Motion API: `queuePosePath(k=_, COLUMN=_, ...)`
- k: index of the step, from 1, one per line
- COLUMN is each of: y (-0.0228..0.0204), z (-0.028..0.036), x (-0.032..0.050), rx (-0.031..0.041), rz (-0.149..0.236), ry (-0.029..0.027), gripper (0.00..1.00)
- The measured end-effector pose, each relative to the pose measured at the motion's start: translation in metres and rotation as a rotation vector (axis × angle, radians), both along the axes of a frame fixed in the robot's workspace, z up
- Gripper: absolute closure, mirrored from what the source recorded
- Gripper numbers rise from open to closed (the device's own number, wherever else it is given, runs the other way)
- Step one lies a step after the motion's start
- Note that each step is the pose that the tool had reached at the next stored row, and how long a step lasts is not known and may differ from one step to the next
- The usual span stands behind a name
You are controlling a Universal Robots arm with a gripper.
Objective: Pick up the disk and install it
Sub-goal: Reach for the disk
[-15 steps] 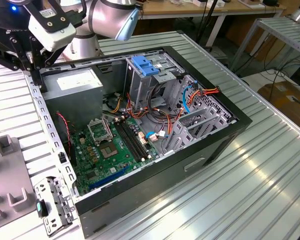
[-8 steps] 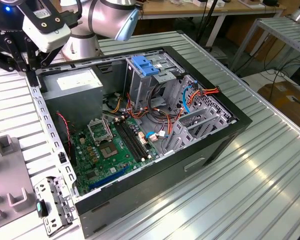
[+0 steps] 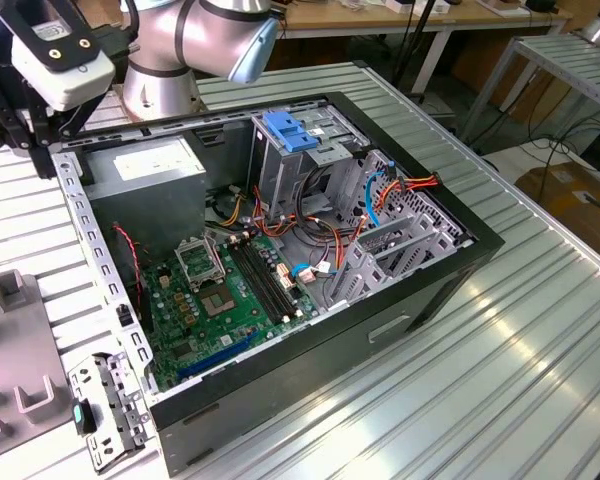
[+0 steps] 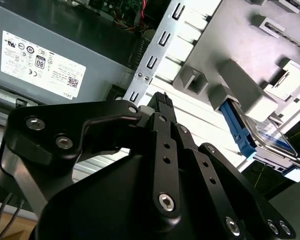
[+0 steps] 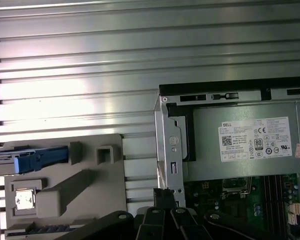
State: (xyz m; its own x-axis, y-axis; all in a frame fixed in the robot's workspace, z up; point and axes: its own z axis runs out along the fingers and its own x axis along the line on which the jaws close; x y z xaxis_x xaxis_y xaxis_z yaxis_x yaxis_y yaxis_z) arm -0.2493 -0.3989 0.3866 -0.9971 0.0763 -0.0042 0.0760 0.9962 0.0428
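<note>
The disk [image 4: 238, 133] is a flat dark drive in a bright blue carrier frame. It rests on edge in a slot of the grey fixture [image 4: 240, 90] beside the computer case. The first wrist view shows the disk [image 5: 40, 158] at the fixture's [image 5: 65, 195] far side. My gripper [image 4: 162, 100] hangs above the case's perforated metal rim [image 4: 155, 55], apart from the disk. Its black fingers meet at one tip with nothing between them. In the exterior view the gripper [image 3: 40, 150] sits at the case's back corner on the exterior view's left.
The open computer case [image 3: 450, 270] holds a motherboard [image 3: 230, 290], a grey power supply [image 5: 245, 145] and a grey drive cage with a ribbed blue clip [image 3: 285, 130]. Red and blue cables [image 3: 380, 190] run by the cage. Ribbed aluminium table [image 3: 500, 380] surrounds the case.
</note>
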Motion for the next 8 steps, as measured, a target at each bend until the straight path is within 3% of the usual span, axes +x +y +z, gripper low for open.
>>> queuePosePath(k=8, y=0.0012, z=-0.0004, x=-0.0172, rx=0.0000, rz=0.000, ry=0.0016, gripper=0.89)
